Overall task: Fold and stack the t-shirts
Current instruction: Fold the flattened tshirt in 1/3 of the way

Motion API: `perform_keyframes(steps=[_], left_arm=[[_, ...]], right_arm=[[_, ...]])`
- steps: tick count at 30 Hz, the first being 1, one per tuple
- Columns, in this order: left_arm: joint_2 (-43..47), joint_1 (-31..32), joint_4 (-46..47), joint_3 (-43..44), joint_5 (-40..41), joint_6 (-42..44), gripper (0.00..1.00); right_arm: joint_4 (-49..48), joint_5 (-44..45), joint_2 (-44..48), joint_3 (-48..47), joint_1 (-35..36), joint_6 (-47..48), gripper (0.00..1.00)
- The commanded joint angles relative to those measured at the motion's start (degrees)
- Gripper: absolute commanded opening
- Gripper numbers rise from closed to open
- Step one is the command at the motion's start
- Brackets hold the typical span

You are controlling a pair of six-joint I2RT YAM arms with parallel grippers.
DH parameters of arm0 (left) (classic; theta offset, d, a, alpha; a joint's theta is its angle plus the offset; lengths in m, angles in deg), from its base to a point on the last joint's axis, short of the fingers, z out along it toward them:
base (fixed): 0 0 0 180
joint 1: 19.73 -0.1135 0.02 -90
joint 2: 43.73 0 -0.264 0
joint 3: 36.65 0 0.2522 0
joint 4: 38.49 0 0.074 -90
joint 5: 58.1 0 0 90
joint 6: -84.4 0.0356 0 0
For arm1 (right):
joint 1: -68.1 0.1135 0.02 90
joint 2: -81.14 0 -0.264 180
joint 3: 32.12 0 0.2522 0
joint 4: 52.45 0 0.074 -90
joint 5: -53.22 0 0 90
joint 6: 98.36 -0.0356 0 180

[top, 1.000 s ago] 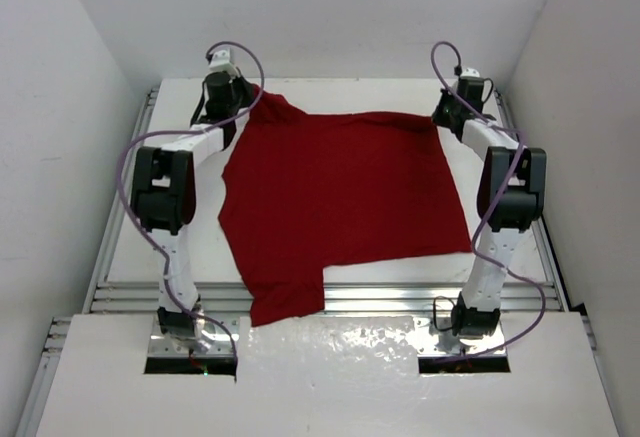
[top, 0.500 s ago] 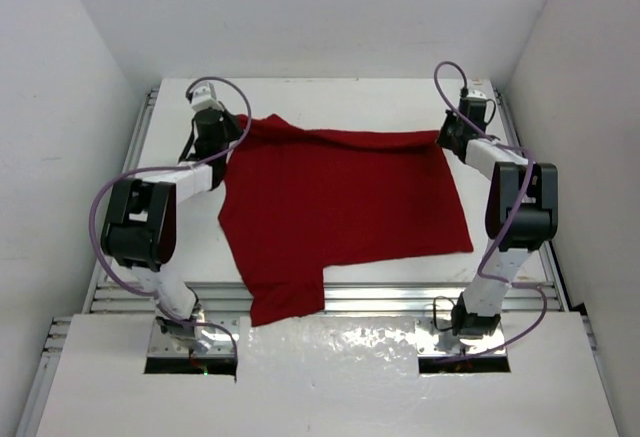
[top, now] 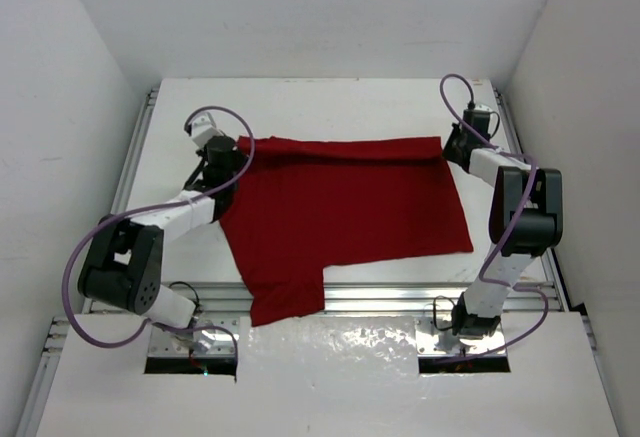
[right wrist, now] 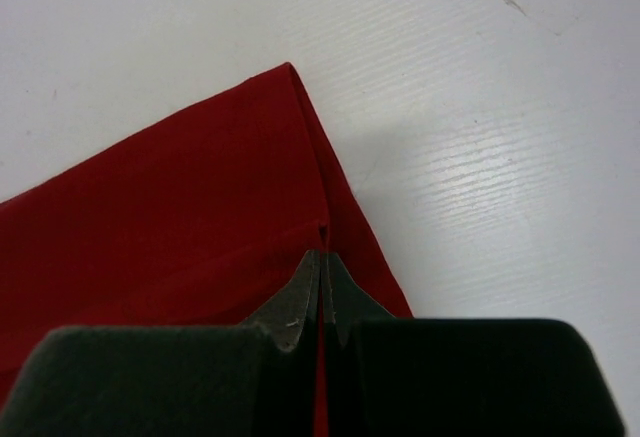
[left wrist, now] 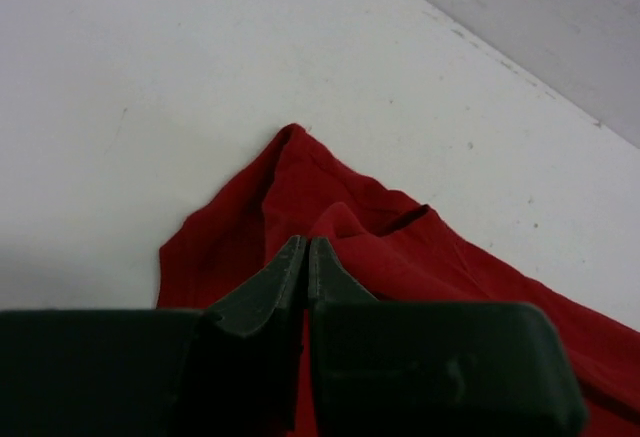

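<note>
While both of my arms reach over the white table [top: 330, 97], the dark red t-shirt [top: 340, 207] lies spread flat across its middle, between them. My left gripper [top: 222, 165] sits at the shirt's far left corner. In the left wrist view its fingers [left wrist: 260, 292] are pressed together with a thin sliver of red cloth caught between them. Beyond the tips the fabric bunches into soft folds that end in a point on the bare table. My right gripper [top: 456, 147] is at the far right corner, its fingers [right wrist: 287, 305] likewise pinched on the cloth, where a doubled edge runs out to a neat corner. Along the far side a folded-over band runs from one gripper to the other. At the near left a flap of the shirt reaches over the metal rails [top: 400, 297].
</note>
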Motion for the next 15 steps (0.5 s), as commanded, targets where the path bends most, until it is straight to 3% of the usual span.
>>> perform_keyframes(steps=[1, 2, 8, 9, 10, 11, 12, 13, 15], left_arm=[[1.9, 2.6, -3.1, -1.8, 9.3, -1.9, 0.04], [1.9, 3.5, -3.3, -2.2, 9.9, -1.9, 0.05], [4.7, 4.9, -6.0, -5.3, 12.6, -3.4, 0.49], [6.6, 5.2, -6.7, -6.1, 13.4, -3.9, 0.67], [7.7, 5.7, -7.6, -6.2, 14.0, -4.5, 0.73], [8.7, 6.1, -8.8, -6.2, 14.9, -5.4, 0.81], [9.7, 6.1, -9.7, -5.9, 15.3, -5.9, 0.89], [10.7, 6.1, -9.4, -5.6, 13.6, -5.5, 0.9], [9.7, 6.1, -10.1, -1.7, 11.6, -3.5, 0.9]], right_arm=[[-1.6, 0.3, 0.9, -0.3, -0.4, -0.3, 0.0], [-1.6, 0.2, 0.7, -0.5, -0.3, -0.5, 0.0], [-0.8, -0.7, 1.0, -0.4, -0.4, -0.9, 0.05], [-0.8, -0.7, 1.4, -0.4, -0.4, -1.0, 0.1], [-0.5, -0.8, 1.5, -0.5, -0.3, -1.2, 0.25], [-0.2, -0.9, 1.7, -0.7, -0.3, -1.6, 0.61], [0.0, -0.8, 1.9, -0.9, -0.2, -1.8, 0.67], [0.5, -0.7, 2.7, -0.9, -0.2, -2.0, 0.75], [0.0, -1.1, 3.6, -0.4, -0.2, -3.4, 0.78]])
